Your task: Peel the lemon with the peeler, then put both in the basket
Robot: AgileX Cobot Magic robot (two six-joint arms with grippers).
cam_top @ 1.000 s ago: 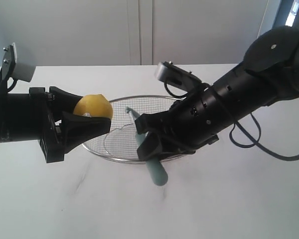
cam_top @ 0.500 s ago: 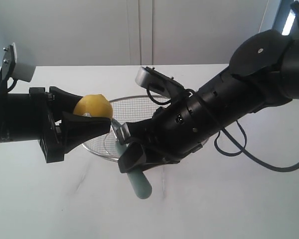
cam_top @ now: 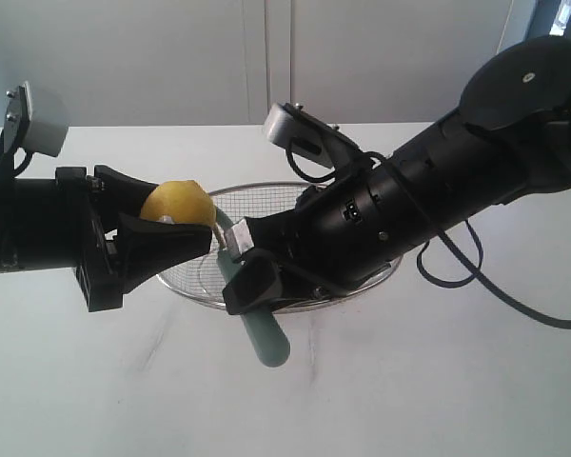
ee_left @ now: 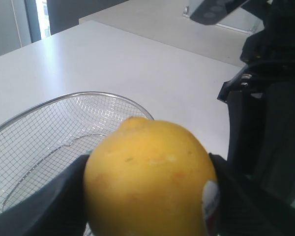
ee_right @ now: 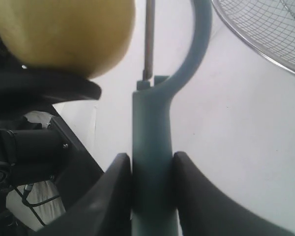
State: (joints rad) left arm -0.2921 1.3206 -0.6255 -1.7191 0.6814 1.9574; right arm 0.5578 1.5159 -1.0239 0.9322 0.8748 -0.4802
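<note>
Clamping the peeler (cam_top: 264, 331), the right gripper (cam_top: 250, 274) has swung its blade beside the lemon (cam_top: 178, 203) pinched in the left gripper (cam_top: 183, 219); peeling seems next.

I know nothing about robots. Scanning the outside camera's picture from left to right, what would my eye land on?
left arm → lemon → peeler → right arm. The wire basket stretches behind the middle ones, so it has no clear place in the order.

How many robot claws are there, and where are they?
2. The left gripper, on the left, is clamped on the lemon. The right gripper, in the middle, grips the peeler, blade end beside the lemon, in front of the basket. No others show.
</note>
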